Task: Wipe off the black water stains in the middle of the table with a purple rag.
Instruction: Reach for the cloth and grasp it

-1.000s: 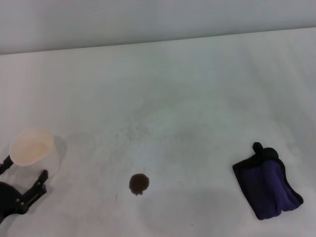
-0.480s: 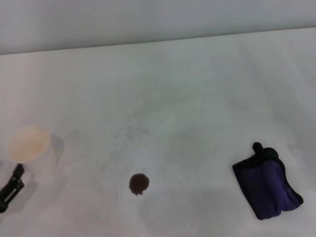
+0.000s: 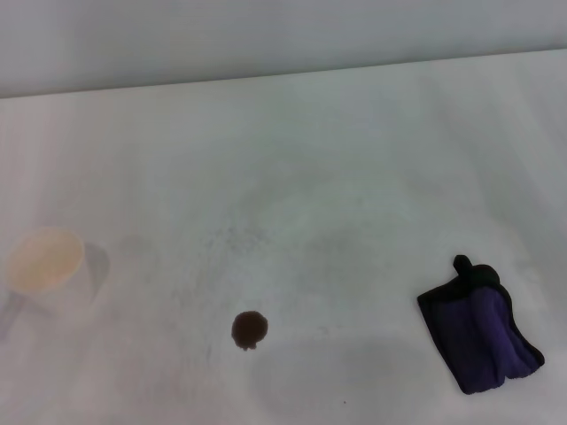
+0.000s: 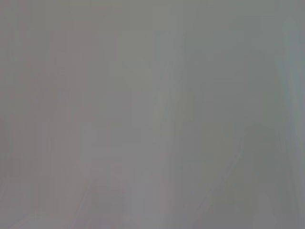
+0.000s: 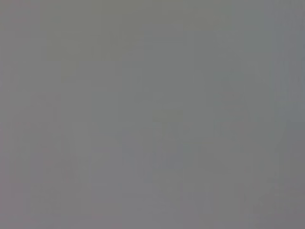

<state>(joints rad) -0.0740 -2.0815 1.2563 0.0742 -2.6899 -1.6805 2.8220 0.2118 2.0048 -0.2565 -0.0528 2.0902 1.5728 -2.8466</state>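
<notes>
In the head view, the black water stain (image 3: 249,329) is a small round dark blot on the white table (image 3: 354,177), near the front and left of the middle. The purple rag (image 3: 481,337) lies folded at the front right, black tab at its far corner, well apart from the stain. Neither gripper shows in the head view. Both wrist views show only plain grey, with no fingers and no objects.
A white paper cup (image 3: 49,270) stands upright at the left edge of the head view, left of the stain. The table's far edge (image 3: 283,75) meets a grey wall.
The left gripper, seen beside the cup at the front left, has drawn back out of the head view. The cup has shifted slightly left. Stain and rag have not moved.
</notes>
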